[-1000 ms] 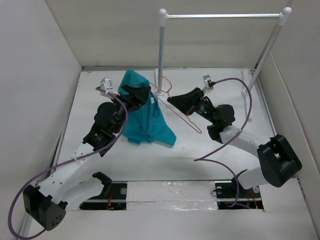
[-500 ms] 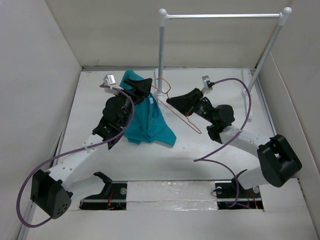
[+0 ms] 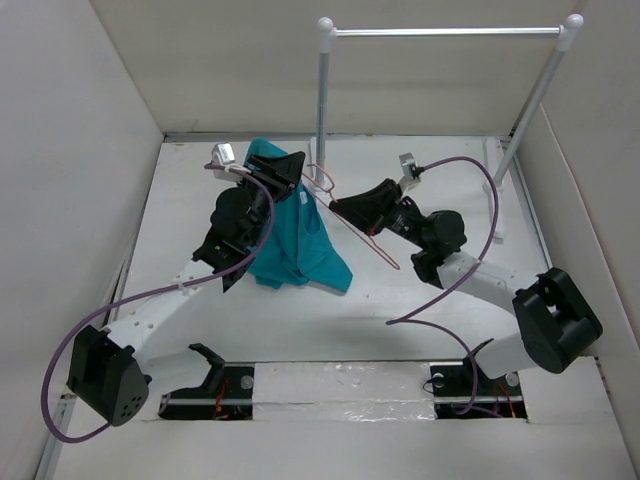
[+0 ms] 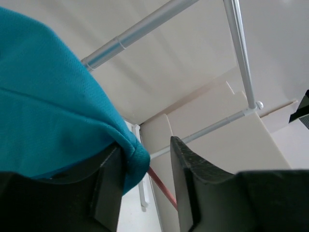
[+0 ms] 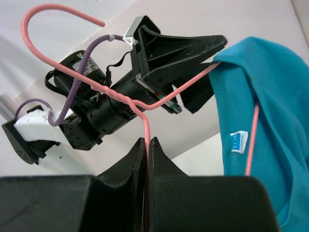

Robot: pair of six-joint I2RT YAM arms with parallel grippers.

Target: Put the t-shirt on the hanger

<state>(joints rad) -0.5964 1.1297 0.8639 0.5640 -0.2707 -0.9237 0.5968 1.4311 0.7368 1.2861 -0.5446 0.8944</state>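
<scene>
The teal t-shirt (image 3: 300, 240) hangs in a bunch from one shoulder of the pink wire hanger (image 3: 372, 240), its lower part pooled on the table. My right gripper (image 3: 342, 208) is shut on the hanger's wire just below the twisted neck (image 5: 145, 104), the hook curving above. My left gripper (image 3: 290, 168) sits at the shirt's top. Its jaws stand apart in the left wrist view, a rolled fabric edge (image 4: 130, 154) lies against the left finger and the hanger wire (image 4: 161, 186) crosses the gap. A white label (image 5: 238, 143) shows on the shirt.
A white-and-silver rail (image 3: 445, 32) on two posts stands at the back; its left post (image 3: 322, 110) is just behind the hanger hook. Cardboard walls close in the left, back and right sides. Purple cables loop from both arms.
My left gripper has risen and moved back-right to the shirt's top by the hanger, and its jaws have narrowed. The right gripper has shifted slightly left with the hanger.
</scene>
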